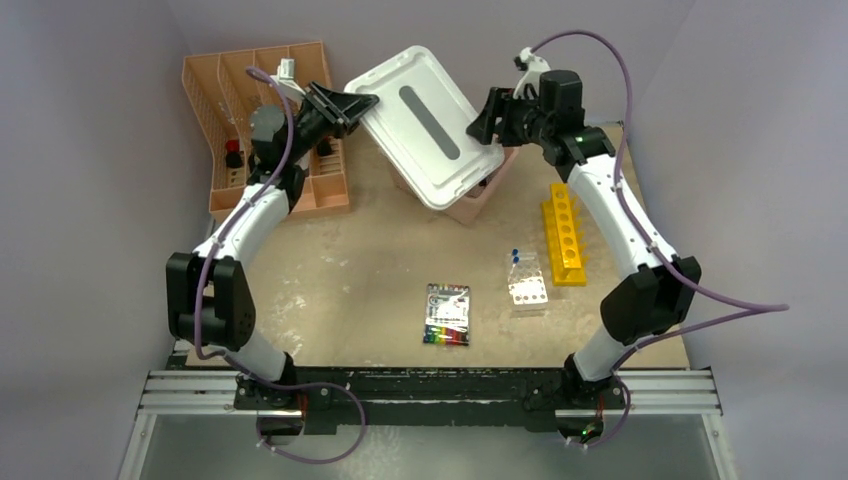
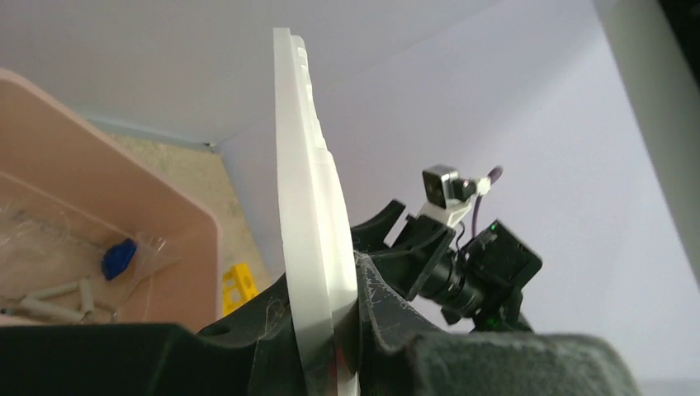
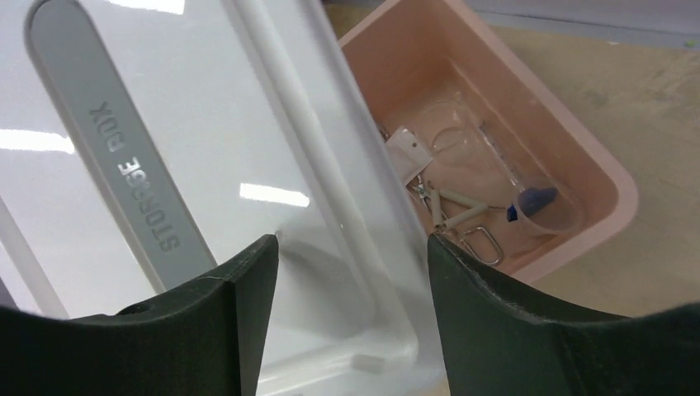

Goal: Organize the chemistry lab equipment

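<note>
The left claw was shut tight on the rim of the lid, one finger on each face. It held the lid tilted on edge above the box. A grip at the rim, and not across the middle, probably served to swing the lid aside and leave the mouth of the box free for loading.

The right claw gaped wide and gripped nothing. Its fingers hung over the opposite rim of the lid, and whether either pad touched the plastic could not be told. It seemed placed there to steady the lid or to take it over.

Under the raised lid, the box already held some of the gear: a clear cylinder with a blue base lying on its side, what looked like tongs, and a few small loose bits.

The rest waited out on the table, well apart from the box and nearer the arm bases. The rack stood there with two tubes upright in it, and the packet lay flat to its left. A yellow rack stood just beside the clear one. An organizer sat at the far left corner, behind the left arm.
</note>
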